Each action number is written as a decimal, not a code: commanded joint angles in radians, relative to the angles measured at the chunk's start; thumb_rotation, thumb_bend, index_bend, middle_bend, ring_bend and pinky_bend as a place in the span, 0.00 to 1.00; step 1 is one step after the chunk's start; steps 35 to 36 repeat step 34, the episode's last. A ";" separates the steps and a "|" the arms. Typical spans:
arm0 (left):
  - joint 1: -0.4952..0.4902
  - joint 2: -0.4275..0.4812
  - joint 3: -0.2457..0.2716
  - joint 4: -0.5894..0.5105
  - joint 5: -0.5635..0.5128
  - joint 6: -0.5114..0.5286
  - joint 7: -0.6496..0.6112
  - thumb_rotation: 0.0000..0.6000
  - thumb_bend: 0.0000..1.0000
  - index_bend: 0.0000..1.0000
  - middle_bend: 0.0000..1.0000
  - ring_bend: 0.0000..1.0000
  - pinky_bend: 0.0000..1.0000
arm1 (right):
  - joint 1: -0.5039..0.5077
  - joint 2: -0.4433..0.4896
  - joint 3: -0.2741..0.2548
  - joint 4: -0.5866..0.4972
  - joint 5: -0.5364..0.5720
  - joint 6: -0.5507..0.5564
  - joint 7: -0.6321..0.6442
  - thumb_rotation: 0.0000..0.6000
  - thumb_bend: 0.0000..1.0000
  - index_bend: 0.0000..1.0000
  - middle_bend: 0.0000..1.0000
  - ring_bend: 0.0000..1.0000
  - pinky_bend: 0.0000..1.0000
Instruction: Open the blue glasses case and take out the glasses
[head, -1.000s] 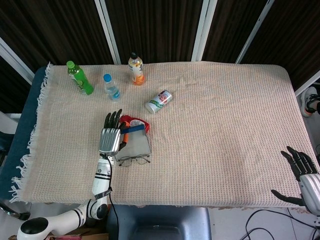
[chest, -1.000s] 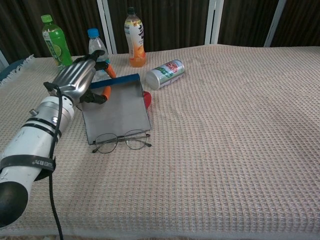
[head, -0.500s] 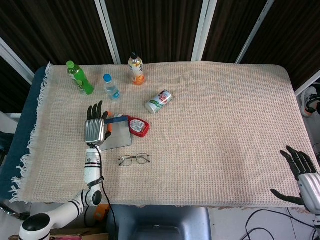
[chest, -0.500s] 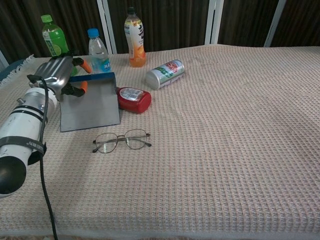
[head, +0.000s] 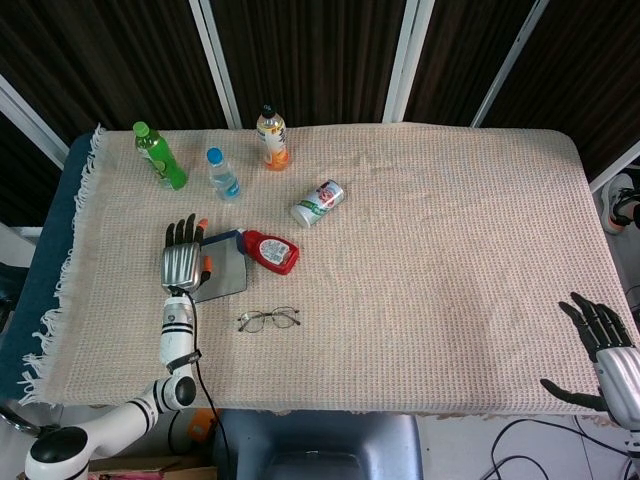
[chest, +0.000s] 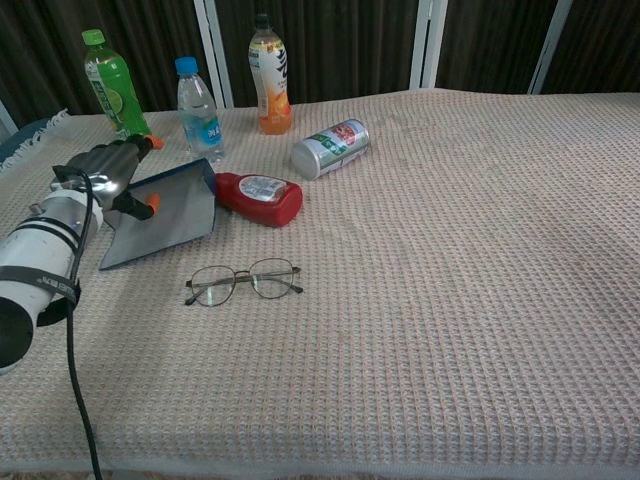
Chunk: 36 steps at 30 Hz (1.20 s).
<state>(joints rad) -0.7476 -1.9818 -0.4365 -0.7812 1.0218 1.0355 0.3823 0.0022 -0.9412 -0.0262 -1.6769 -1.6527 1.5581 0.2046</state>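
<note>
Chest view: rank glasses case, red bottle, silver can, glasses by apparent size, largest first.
1. glasses case, the widest patch, though it sits near the camera.
2. glasses, long but thin wire; also close to the camera, so unsure against the bottle.
3. red bottle.
4. silver can, a bit smaller but farther away.

On the woven beige tablecloth (head: 450, 260), the thin wire-framed glasses (head: 268, 319) lie in front of the flat blue glasses case (head: 222, 278), apart from it. The left hand (head: 182, 263) is at the case's left edge. The red ketchup bottle (head: 270, 250) lies touching the case's right rear corner. Behind that lies a tipped white-and-green can (head: 318, 203). Along the far left edge stand the green bottle (head: 160, 156), clear water bottle (head: 222, 174) and orange juice bottle (head: 272, 138). The right hand (head: 605, 345) sits off the near right corner.
</note>
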 joint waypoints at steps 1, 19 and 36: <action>0.030 0.061 0.015 -0.133 -0.039 -0.012 0.072 1.00 0.45 0.04 0.00 0.00 0.00 | 0.000 0.000 0.000 0.000 0.000 -0.001 -0.001 1.00 0.15 0.00 0.00 0.00 0.03; 0.496 0.741 0.563 -0.940 0.555 0.358 -0.299 1.00 0.44 0.04 0.00 0.00 0.00 | 0.007 -0.033 -0.005 -0.016 0.003 -0.032 -0.110 1.00 0.15 0.00 0.00 0.00 0.03; 0.606 0.720 0.559 -0.745 0.667 0.552 -0.447 1.00 0.44 0.01 0.00 0.00 0.00 | 0.017 -0.078 -0.004 -0.027 0.015 -0.064 -0.223 1.00 0.15 0.00 0.00 0.00 0.03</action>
